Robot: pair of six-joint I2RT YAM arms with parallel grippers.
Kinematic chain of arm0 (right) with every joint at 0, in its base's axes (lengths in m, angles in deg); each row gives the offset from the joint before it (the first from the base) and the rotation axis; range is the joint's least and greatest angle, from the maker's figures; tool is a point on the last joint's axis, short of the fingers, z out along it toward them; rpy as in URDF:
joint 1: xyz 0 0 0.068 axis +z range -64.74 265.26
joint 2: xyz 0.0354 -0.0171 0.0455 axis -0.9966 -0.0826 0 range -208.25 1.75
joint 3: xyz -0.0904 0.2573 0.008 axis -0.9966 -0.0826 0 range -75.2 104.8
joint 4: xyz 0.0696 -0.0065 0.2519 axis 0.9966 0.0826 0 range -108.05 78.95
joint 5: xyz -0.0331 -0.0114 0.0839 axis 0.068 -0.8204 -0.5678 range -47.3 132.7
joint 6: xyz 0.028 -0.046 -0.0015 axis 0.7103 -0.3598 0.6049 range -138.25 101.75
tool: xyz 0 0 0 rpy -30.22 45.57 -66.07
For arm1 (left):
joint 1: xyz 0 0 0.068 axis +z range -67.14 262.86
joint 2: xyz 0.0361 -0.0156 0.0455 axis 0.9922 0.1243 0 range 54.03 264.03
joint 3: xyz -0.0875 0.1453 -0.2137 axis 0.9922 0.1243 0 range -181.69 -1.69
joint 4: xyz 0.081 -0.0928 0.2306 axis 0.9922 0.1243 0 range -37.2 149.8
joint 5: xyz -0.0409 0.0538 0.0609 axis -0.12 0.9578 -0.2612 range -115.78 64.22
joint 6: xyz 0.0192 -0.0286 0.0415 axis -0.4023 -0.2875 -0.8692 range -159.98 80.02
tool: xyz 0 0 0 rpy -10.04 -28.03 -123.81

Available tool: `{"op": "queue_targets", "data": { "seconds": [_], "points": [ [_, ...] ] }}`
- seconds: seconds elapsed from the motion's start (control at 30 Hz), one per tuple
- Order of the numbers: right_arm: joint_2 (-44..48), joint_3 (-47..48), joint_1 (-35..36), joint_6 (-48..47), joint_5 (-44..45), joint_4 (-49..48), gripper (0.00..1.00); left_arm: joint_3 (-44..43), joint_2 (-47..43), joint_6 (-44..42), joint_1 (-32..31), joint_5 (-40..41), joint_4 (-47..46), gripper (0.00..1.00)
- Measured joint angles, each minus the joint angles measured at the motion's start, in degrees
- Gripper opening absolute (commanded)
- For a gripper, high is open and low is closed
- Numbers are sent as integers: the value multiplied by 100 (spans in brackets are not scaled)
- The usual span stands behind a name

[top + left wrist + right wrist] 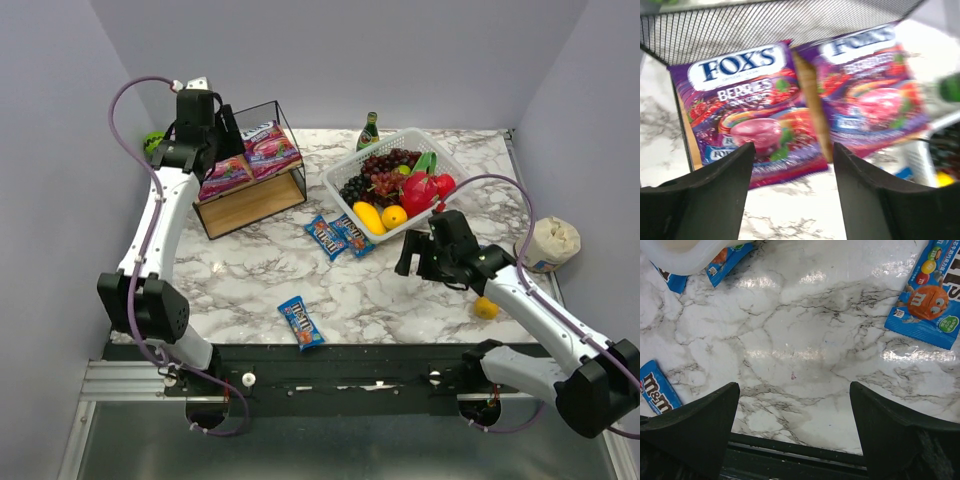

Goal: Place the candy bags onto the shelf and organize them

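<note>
"Where did we find the purple bags (272, 150)?"

"We saw both lying flat, side by side, on the upper wooden board of the shelf (250, 200), inside its black wire frame."

"And the left gripper (793, 146)?"

"It hung just above the bags with its jaws spread apart, and we saw nothing between them."

"The right gripper (793, 385)?"

"We found it spread wide over bare marble on the table (420, 320), just in front of the white basket (340, 192), and empty too."

"The blue packets (325, 237)?"

"We counted four on the table. Two lay side by side just before the basket, and a third packet (300, 322) lay alone near the front edge."
</note>
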Motion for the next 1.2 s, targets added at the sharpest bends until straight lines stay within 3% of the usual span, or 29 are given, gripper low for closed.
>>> {"op": "queue_targets", "data": {
  "seconds": [0.17,0.73,1.0,1.2],
  "points": [
    [168,0,0,52,28,85,100,-103,-822,39,-55,-546,-205,99],
    [1143,0,0,-68,-42,157,100,1755,-2918,162,-52,-1292,-546,99],
    [1169,0,0,-306,-730,50,100,2964,-3456,503,-68,-1486,-289,97],
    [1145,-2,0,-369,-1228,-205,100,4330,-3799,1054,-704,-1609,-278,97]
  ]
}}
